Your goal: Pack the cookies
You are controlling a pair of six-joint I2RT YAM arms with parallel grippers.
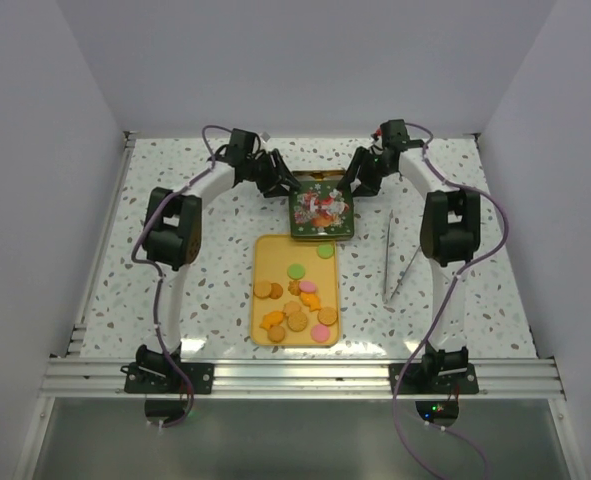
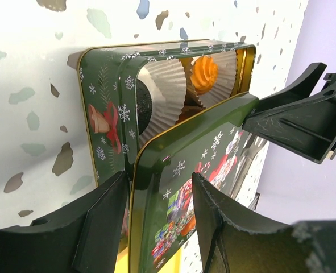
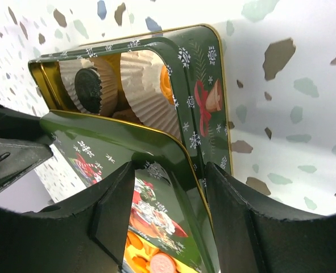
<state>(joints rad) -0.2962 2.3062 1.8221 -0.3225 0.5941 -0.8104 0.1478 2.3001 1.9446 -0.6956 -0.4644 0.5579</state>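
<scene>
A green Christmas tin (image 1: 321,235) stands beyond the yellow tray (image 1: 275,255). Its lid (image 2: 196,165) lies tilted over it, raised at the far end. There white paper cups show an orange cookie (image 2: 204,74) and a black cookie (image 3: 88,88). My left gripper (image 1: 275,182) (image 2: 155,193) is part open around the lid's far left corner. My right gripper (image 1: 360,180) (image 3: 170,199) is part open around the lid (image 3: 116,148) at its far right corner. Several loose cookies (image 1: 297,305), orange, tan, pink and green, lie on the tray.
A thin white strip (image 1: 392,260) lies on the speckled table right of the tray. The white enclosure walls stand close on the left, right and back. Each wrist view shows the other gripper (image 2: 293,125) at the tin's opposite side.
</scene>
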